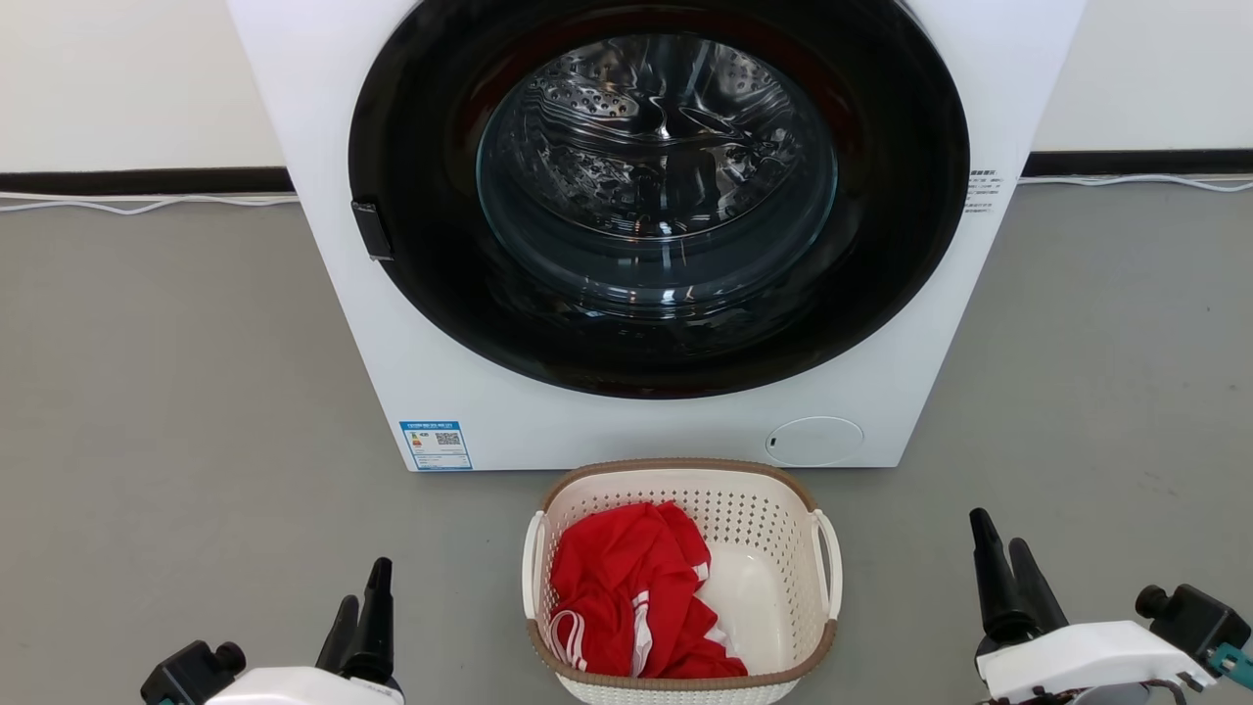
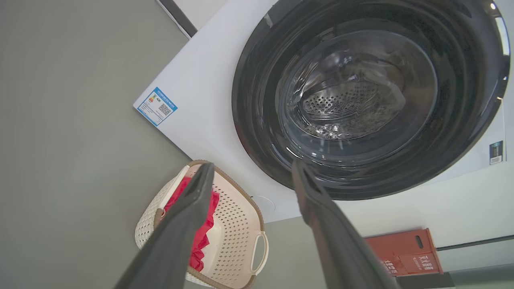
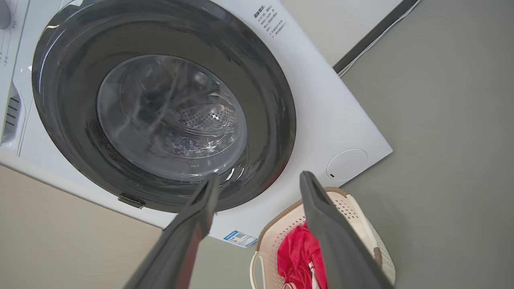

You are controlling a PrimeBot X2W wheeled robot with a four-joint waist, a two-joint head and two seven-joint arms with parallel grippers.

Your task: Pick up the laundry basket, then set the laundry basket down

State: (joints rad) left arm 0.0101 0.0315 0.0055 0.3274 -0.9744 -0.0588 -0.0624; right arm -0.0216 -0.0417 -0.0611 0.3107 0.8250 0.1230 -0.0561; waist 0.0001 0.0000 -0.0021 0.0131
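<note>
While the laundry basket [image 1: 754, 519] sits on the grey floor [image 1: 196, 441] just in front of the washing machine [image 1: 587, 426], my head view puts it squarely between my two arms. My left gripper [image 1: 364, 587] is off to one side and my right gripper [image 1: 998, 534] to the other, both well apart from the white handles. Its long axis runs from side to side between my arms, so each handle faces one arm, and I judge neither arm clearly nearer. It is cream perforated plastic, rounded-rectangular, with a brown woven-look rim and a crumpled red garment [image 1: 626, 587] inside. Looking along my left gripper [image 2: 252, 164], my fingers are spread and hold nothing. The laundry basket [image 2: 237, 216] lies beyond and below them, partly behind one finger, with the washer's glossy dark door ring and steel drum above. Looking along my right gripper [image 3: 260, 176], those fingers are likewise parted and empty. The laundry basket [image 3: 347, 206] peeks out on both sides of one finger, one looped handle showing low down. To lift it, I reckon each arm must swing inward and down to its own handle.
</note>
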